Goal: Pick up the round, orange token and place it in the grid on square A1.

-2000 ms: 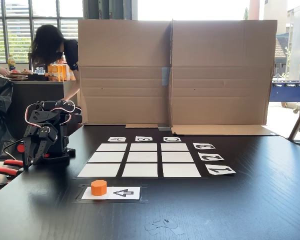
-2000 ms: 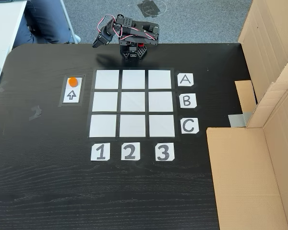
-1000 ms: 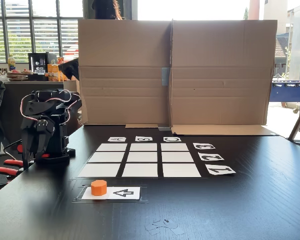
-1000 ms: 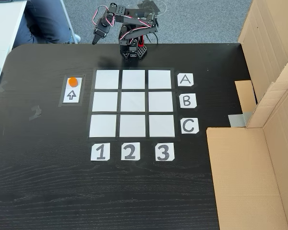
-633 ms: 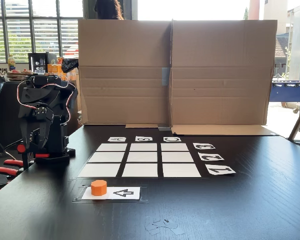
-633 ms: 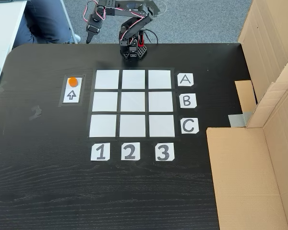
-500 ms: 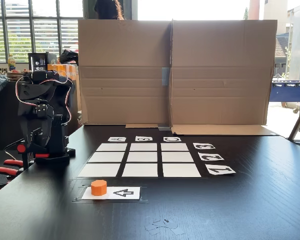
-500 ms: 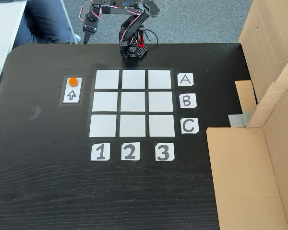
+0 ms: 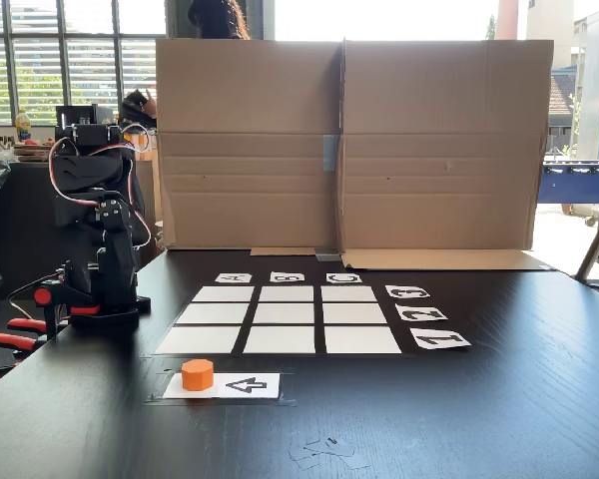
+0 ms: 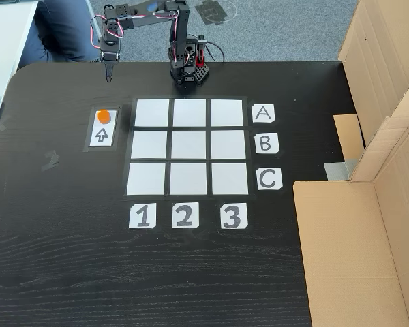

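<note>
The small, bright orange, short cylindrical token (image 10: 104, 116) sits untouched on the far end of a white paper card with a black arrow (image 10: 102, 134), which lies just left of the grid in the downward-looking fixed view. In the low fixed view the token (image 9: 197, 374) stands upright on the card's left end, in front of the grid's near row.

The grid of nine white paper squares (image 10: 188, 149) is bare. Square A1 (image 10: 152, 113), in line with the A card (image 10: 263, 113) and the 1 card (image 10: 142, 216), is the corner nearest the token, just beside the arrow card.

My gripper (image 10: 109, 73) hangs point-down above the dark wooden worktop (image 10: 68, 259), beyond the token and apart from it. My black arm (image 9: 95, 230) stands tall at the worktop's edge. The fingers look close together and narrow, but I cannot tell for sure whether they are parted, and they hold nothing.

The step in hand, as I judge it, is the reach. To do it well I should part my fingers wider than the puck before descending, centre over it, then come straight down so the tips straddle its faceted sides without nudging it off the card. Closing low on the short body should keep it from popping out.
</note>
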Robot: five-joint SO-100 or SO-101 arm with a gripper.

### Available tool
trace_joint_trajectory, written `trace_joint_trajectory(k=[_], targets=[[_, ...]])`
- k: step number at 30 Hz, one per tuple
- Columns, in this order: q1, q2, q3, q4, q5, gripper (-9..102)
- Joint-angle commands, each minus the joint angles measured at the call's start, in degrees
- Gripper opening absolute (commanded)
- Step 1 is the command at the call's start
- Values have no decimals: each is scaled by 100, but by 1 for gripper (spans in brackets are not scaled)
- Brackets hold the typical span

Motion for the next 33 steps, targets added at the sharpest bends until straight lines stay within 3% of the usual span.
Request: trace_joint_trajectory(k=[1, 6, 33], targets=[[-167, -457, -571, 70, 62, 25], [-299, -984, -1134, 79, 9, 31], [-1160, -3129, -2892, -18, 229, 33]])
